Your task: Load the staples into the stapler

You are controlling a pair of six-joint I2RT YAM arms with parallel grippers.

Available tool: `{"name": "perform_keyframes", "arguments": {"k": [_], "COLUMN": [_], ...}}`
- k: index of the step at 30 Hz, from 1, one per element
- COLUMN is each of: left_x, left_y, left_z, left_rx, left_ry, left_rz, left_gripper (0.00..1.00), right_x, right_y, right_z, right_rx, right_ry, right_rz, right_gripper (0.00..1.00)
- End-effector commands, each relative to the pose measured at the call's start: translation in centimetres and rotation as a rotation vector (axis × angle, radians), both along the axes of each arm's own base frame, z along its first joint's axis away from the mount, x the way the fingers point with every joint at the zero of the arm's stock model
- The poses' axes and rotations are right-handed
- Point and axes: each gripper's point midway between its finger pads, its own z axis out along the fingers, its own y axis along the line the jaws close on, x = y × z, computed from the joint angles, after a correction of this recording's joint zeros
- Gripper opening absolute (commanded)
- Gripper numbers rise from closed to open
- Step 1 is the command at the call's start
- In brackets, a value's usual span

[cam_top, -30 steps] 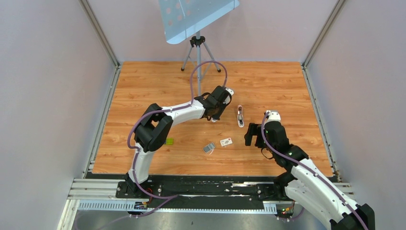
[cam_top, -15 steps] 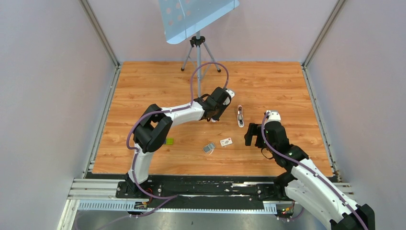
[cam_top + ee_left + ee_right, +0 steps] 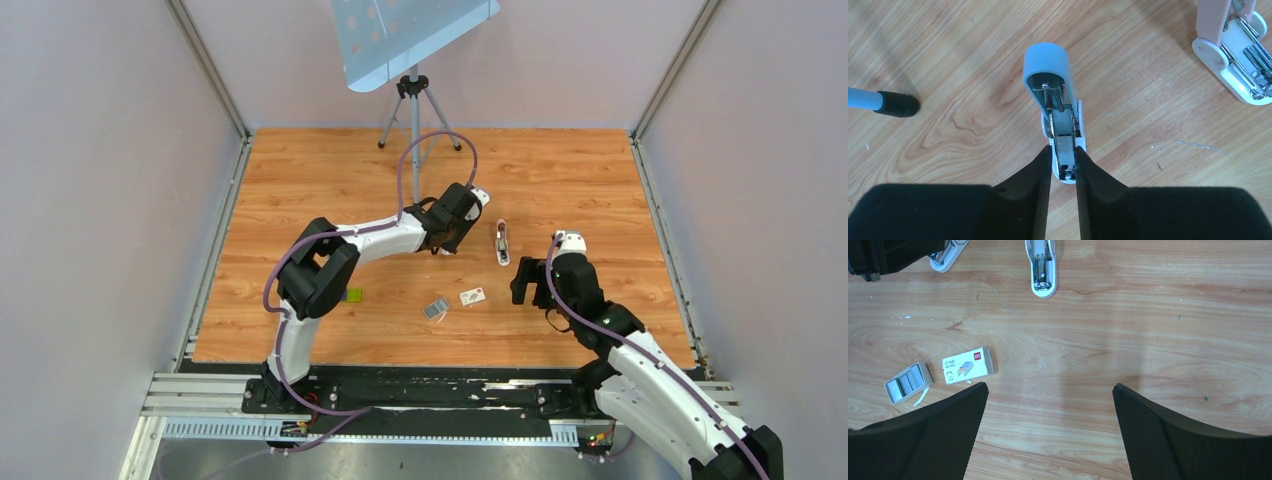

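Observation:
The pale pink stapler (image 3: 502, 242) lies open on the wooden floor, apart from both grippers; it also shows in the left wrist view (image 3: 1228, 45) and the right wrist view (image 3: 1042, 265). My left gripper (image 3: 1063, 150) is slightly open around a strip of staples (image 3: 1065, 152) that sits in the channel of a second, blue-topped stapler (image 3: 1048, 67), which lies open. In the top view the left gripper (image 3: 447, 245) is just left of the pink stapler. My right gripper (image 3: 1050, 386) is wide open and empty, hovering above the floor nearer than the pink stapler.
A grey tray of staple strips (image 3: 908, 382) and a white labelled staple box (image 3: 968, 365) lie left of the right gripper. A green block (image 3: 352, 295) lies by the left arm. A tripod stand (image 3: 413, 100) stands at the back, one foot (image 3: 895, 103) near the blue stapler.

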Motion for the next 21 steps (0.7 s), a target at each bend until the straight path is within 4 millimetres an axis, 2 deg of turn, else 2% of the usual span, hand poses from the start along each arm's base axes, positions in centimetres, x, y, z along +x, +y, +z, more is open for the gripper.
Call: {"name": "perform_keyframes", "arguments": {"k": [1,11,18,21], "left_x": [-0.8,-0.9,-0.4,0.3], "left_y": [0.7,0.3,-0.4,-0.1], "left_z": [0.3,1.1,4.1,5.2], "left_rx": [0.021,-0.020,-0.121,-0.152], "left_ry": [0.016,0.021,-0.026,-0.066], "left_rz": [-0.013,0.003,0.045,0.084], "left_gripper": [0.26,0.26,0.33,0.35], "right_x": [0.1,0.1,0.1,0.1], "right_y": [-0.2,-0.1,-0.1,-0.1], "right_z": [-0.2,0.0,0.1,0.0], "right_rx": [0.004,0.010,0.010,0.009], "right_ry": [0.007,0.004,-0.001,0.000], "right_rz": [-0.013,-0.006,-0.007,-0.007], "right_gripper": [1.00,1.00,1.00,1.00]}}
